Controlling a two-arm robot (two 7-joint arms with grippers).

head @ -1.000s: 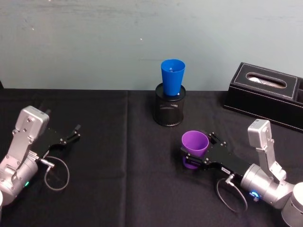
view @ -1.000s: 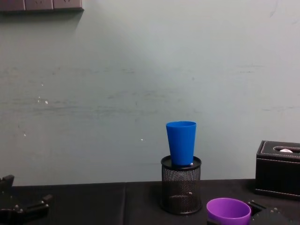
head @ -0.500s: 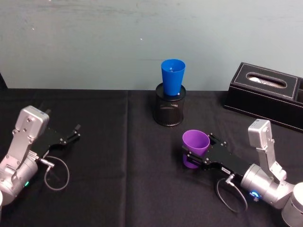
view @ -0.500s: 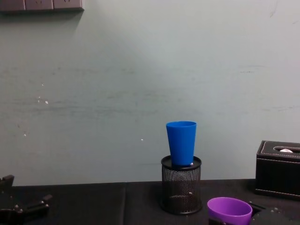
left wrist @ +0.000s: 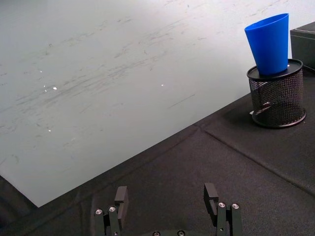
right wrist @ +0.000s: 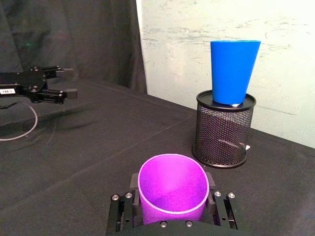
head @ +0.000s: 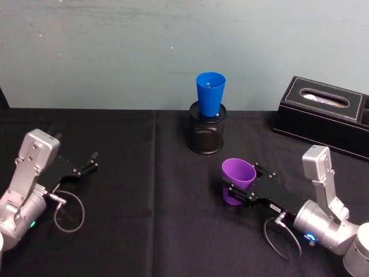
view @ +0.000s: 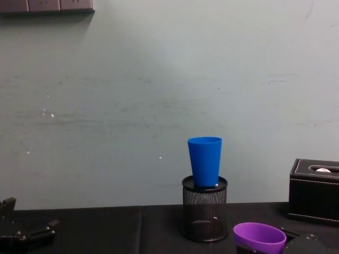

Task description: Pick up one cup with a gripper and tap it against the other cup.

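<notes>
Black cloth covers the table beneath a pale grey-green wall. A black wire-mesh pen holder stands near that wall and serves as the reference point.

The tall, narrow bright blue plastic tumbler sits upright on the holder's flat top and rises well above its rim. In front of the holder and a little to the robot's right, well apart from it, is the right gripper, black with a small white label. Its jaws are closed on the body of the short, wide purple plastic cup, which is mouth up and slightly tilted. Far to the holder's left, the left gripper rests parked, its fingers spread with nothing between them.

The step in hand looks like carrying the purple cup to the tumbler. Doing it well probably means raising the cup above the holder's rim first, then meeting the blue wall gently from the side. A hard knock could tip the tumbler off.

The purple cup is glossy and tapered, with a rolled rim, and appears empty.
</notes>
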